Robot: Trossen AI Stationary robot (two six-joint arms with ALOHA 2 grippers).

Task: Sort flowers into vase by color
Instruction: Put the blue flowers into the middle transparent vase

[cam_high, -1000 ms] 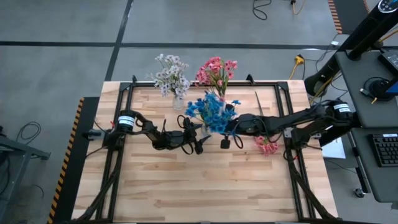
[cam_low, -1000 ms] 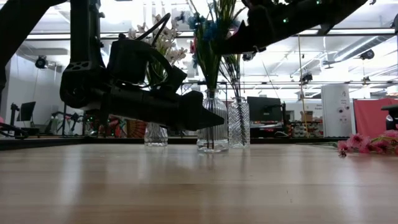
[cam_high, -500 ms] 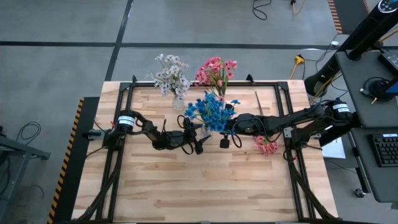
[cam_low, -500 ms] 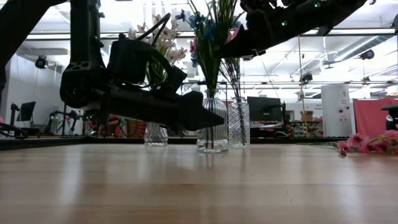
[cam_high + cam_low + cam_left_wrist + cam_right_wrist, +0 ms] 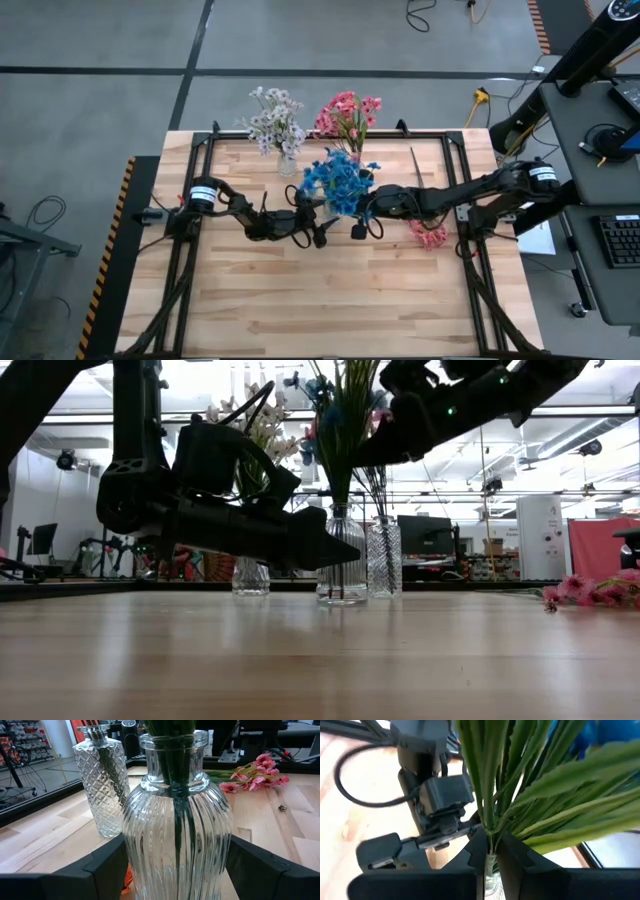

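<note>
From overhead, you see the right pincer [image 5: 356, 213] at the middle of the desk [image 5: 330, 300], just beside the blue flowers [image 5: 338, 181], whose blossoms fan out above the ribbed vase [image 5: 327, 211]. The left pincer [image 5: 318, 232] reaches in from the other side to the same vase, so both arms meet there. A pink spray [image 5: 429, 236] lies flat on the desk under the right arm, nearer that arm than the left, with its stem running towards the far edge. White flowers [image 5: 274, 122] and pink flowers [image 5: 348, 114] stand in their own vases behind. From desk level, the blue stems [image 5: 340, 450] rise nearly upright out of the ribbed vase [image 5: 342, 555], and the right pincer [image 5: 388, 445] sits high beside them, above the vase mouth; the left pincer [image 5: 335, 550] sits low against the glass body. The loose pink spray [image 5: 590, 589] lies at the desk's far right here. Through the left wrist camera, the ribbed vase [image 5: 175, 827] fills the space between the two fingers [image 5: 102, 867], which stand wide apart, one close on each side of the glass; whether they press it you cannot tell. The diamond-cut vase [image 5: 101, 782] stands just behind. Through the right wrist camera, the fingers [image 5: 479, 851] are drawn together, pinching the green stems [image 5: 487, 795] where they bunch, with the stems running crosswise to the pincer. Judging from this, the stems' long axis is already vertical over the vase, so any release works straight downward.
</note>
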